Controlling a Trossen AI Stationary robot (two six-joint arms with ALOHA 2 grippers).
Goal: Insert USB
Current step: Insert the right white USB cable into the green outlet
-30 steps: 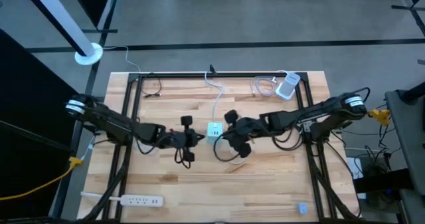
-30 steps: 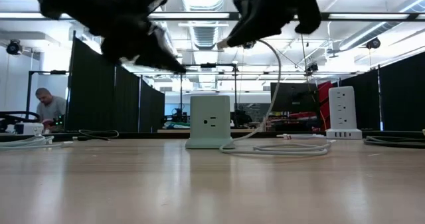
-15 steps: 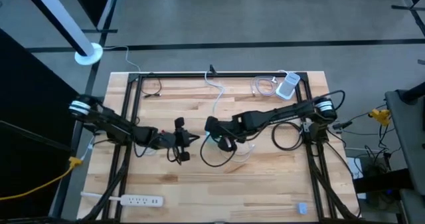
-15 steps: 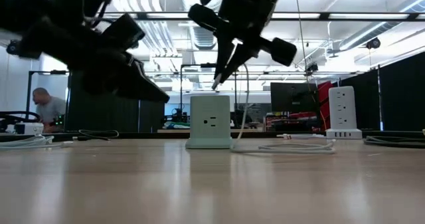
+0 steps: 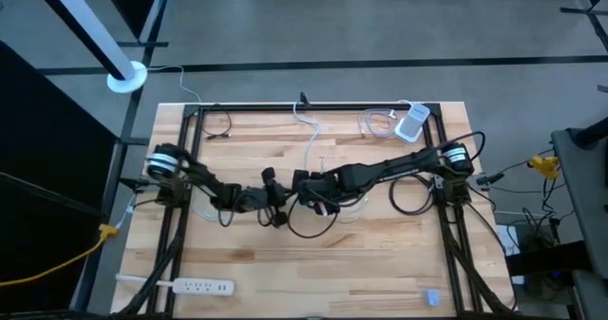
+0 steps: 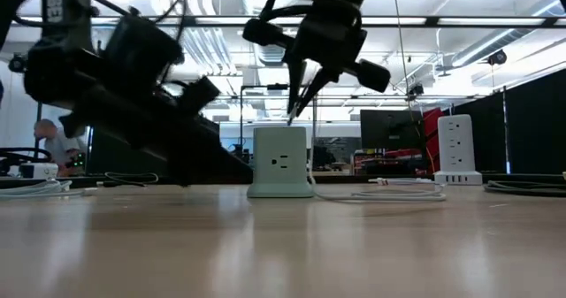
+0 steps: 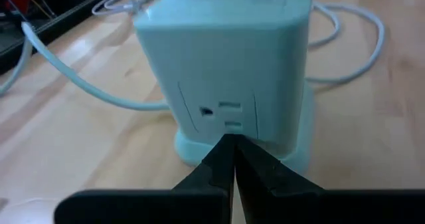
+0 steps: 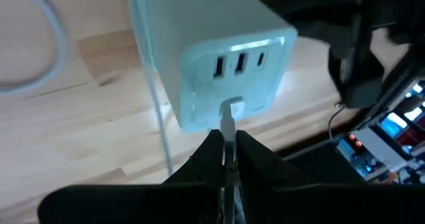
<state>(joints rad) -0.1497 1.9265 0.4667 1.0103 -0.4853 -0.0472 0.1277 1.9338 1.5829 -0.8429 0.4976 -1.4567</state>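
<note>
A pale green power cube point(image 6: 281, 161) stands on its base at the middle of the wooden table, with USB ports point(image 8: 239, 61) on its top face. My right gripper point(image 6: 293, 110) hangs just above that top, shut on a white USB plug point(image 8: 230, 110) that points down at it. My left gripper point(image 7: 230, 143) is shut and low. It points almost level at the cube's outlet side point(image 7: 226, 111) from the table's left. In the high view both grippers point(image 5: 280, 201) point(image 5: 309, 192) cover most of the cube. My left gripper has its shut fingertips point(image 7: 219, 154) at the cube's outlet side, low near the base, coming almost level from the table's left. I cannot tell whether they touch it. My right gripper pinches the white plug's body point(image 8: 229, 134) between its two fingers, slanting down from above. The plug's metal end point(image 8: 232, 107) sticks out past the fingertips over the cube's top edge, clear of the ports. Its cable point(image 6: 380, 194) trails slack onto the table.
The cube's own white cord point(image 5: 309, 135) runs to the far edge. A white power tower point(image 6: 455, 156) and coiled cable point(image 5: 378, 121) sit at the far right, a white power strip point(image 5: 190, 286) at the near left. Black frame rails point(image 5: 313, 107) border the table. A person point(image 6: 62, 143) sits far behind.
My left gripper has come down and moved right, toward the cube's side, staying shut. My right gripper has swung left over the cube, rolled and tipped nose-down with the plug, then held still. The white cable has been drawn in after it.
</note>
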